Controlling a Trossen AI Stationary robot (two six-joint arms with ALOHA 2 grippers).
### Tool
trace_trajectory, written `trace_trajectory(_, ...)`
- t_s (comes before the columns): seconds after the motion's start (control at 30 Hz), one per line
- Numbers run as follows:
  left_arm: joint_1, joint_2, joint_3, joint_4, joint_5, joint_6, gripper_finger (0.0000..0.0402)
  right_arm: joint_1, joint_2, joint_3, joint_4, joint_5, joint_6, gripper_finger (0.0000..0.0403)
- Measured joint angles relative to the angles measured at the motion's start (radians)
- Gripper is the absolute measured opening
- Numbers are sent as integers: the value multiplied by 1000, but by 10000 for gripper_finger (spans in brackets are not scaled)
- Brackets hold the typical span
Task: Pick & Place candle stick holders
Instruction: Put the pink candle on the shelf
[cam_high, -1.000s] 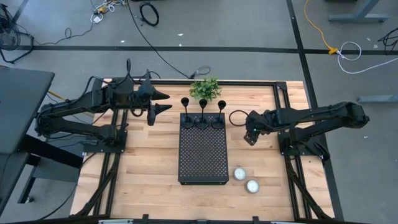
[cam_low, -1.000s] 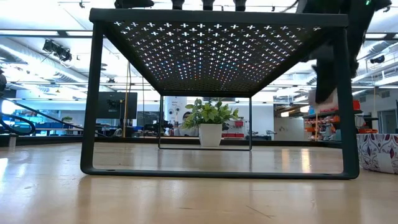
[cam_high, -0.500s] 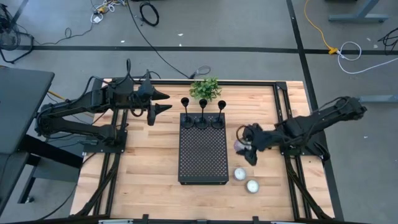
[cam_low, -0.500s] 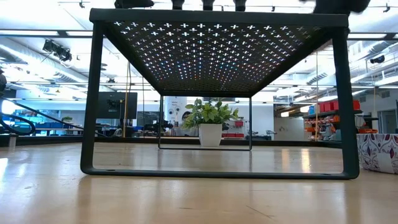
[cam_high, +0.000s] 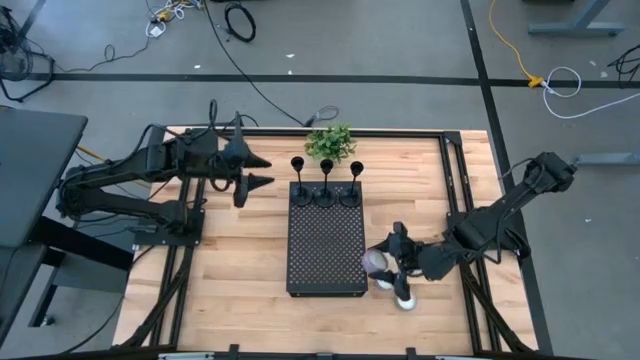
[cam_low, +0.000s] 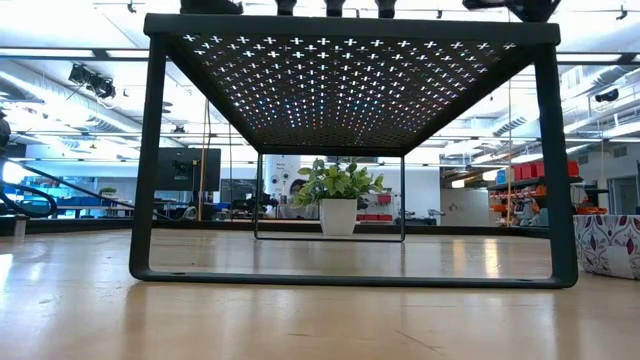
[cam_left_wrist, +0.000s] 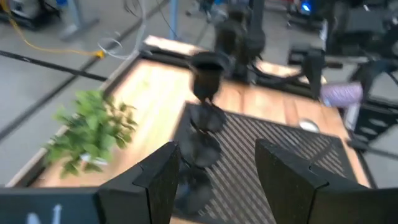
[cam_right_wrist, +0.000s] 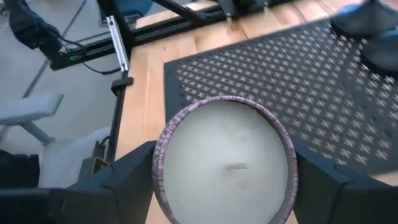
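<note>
Matte black candle stick holders (cam_high: 325, 181) (three) line the tray (cam_high: 326, 250).

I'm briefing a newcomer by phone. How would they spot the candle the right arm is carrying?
Find the black perforated tray mid-table. At its near right corner the right end effector grips a candle with a purplish patterned rim. Unlike the white tealight on the wood beside it, it is held off the table.
</note>
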Motion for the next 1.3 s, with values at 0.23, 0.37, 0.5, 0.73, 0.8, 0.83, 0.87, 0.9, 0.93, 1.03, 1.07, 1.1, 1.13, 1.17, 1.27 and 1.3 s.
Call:
trace_trajectory(0.23, -165, 2, 0, -46, 21, -49, 209, 27, 69, 0, 172, 67, -69, 286)
trace_trajectory(0.37, -303, 13, 0, -28, -39, -81, 209, 26, 109, 0, 265, 67, -117, 286)
trace_trajectory(0.5, -430, 61, -1, -16, -163, -114, 209, 24, 139, 0, 369, 64, -194, 286)
trace_trajectory(0.73, -554, 209, 1, 190, -237, -122, 209, 8, 186, 0, 440, 62, -232, 286)
trace_trajectory(0.8, -565, 258, 1, 233, -238, -117, 209, 5, 198, 0, 463, 49, -238, 286)
trace_trajectory(0.83, -565, 279, 0, 239, -244, -119, 209, 4, 204, 0, 475, 38, -249, 286)
trace_trajectory(0.87, -565, 299, 0, 254, -250, -121, 209, 3, 213, 8, 480, 27, -259, 286)
trace_trajectory(0.9, -563, 318, 0, 272, -260, -122, 209, 4, 222, 18, 482, 21, -273, 286)
trace_trajectory(0.93, -563, 336, 0, 283, -273, -123, 209, 4, 234, 30, 478, 27, -284, 286)
trace_trajectory(1.03, -562, 389, 0, 331, -294, -109, 209, 4, 267, 81, 435, 26, -318, 286)
trace_trajectory(1.07, -562, 402, 0, 331, -294, -97, 209, 4, 278, 96, 419, 27, -325, 286)
trace_trajectory(1.1, -562, 413, 0, 331, -294, -87, 209, 4, 287, 111, 411, 27, -331, 286)
trace_trajectory(1.13, -563, 423, 0, 332, -293, -73, 209, 4, 293, 119, 396, 26, -335, 286)
trace_trajectory(1.17, -565, 434, 0, 337, -293, -58, 209, 4, 296, 125, 381, 27, -335, 286)
trace_trajectory(1.27, -589, 463, -1, 341, -294, 27, 209, -3, 301, 135, 373, 29, -335, 286)
trace_trajectory(1.3, -599, 474, 0, 363, -294, 56, 209, -5, 301, 135, 373, 30, -336, 286)
